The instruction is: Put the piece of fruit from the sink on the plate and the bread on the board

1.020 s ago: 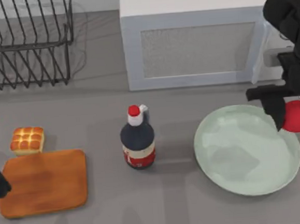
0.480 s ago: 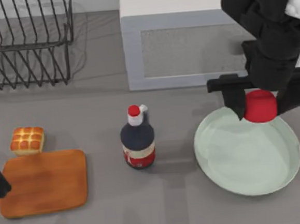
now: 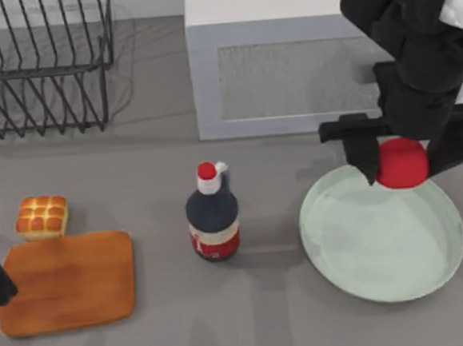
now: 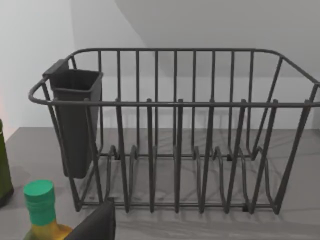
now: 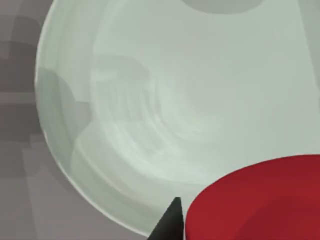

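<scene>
While the left arm sits parked at the table's left edge beside the board (image 3: 68, 282), the bread (image 3: 42, 217) lies on the table just behind that board. Mid-table stands a dark bottle (image 3: 212, 216) (red cap). Farther right, the right gripper (image 3: 402, 162) clamps the fruit (image 3: 401, 163) above the plate's (image 3: 359, 271) far rim.
</scene>
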Tool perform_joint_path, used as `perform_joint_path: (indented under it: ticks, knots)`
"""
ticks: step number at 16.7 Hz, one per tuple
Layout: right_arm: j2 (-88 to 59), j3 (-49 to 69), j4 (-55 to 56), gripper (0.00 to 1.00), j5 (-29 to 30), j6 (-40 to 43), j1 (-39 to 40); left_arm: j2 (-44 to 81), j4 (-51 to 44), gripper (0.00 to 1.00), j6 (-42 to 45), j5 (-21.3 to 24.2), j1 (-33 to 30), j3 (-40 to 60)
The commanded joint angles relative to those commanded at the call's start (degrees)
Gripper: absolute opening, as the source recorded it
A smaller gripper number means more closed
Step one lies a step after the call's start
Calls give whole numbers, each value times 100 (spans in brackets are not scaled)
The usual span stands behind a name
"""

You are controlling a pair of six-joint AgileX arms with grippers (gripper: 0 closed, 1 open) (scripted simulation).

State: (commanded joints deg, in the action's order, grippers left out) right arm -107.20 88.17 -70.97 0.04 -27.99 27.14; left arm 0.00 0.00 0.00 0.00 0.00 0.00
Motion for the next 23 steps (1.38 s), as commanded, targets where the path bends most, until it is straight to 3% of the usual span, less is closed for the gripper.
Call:
perform_joint_path:
  ticks: [8, 19, 23]
  knots:
    - [0, 0, 0, 98, 0, 0, 0, 0, 0, 100, 0, 0, 0, 0]
    - [57, -43, 37, 100, 0, 15, -24, 0, 0, 100, 0, 0, 0, 0]
    - [885, -695, 584, 100, 0, 232, -233, 0, 0, 100, 0, 0, 0, 0]
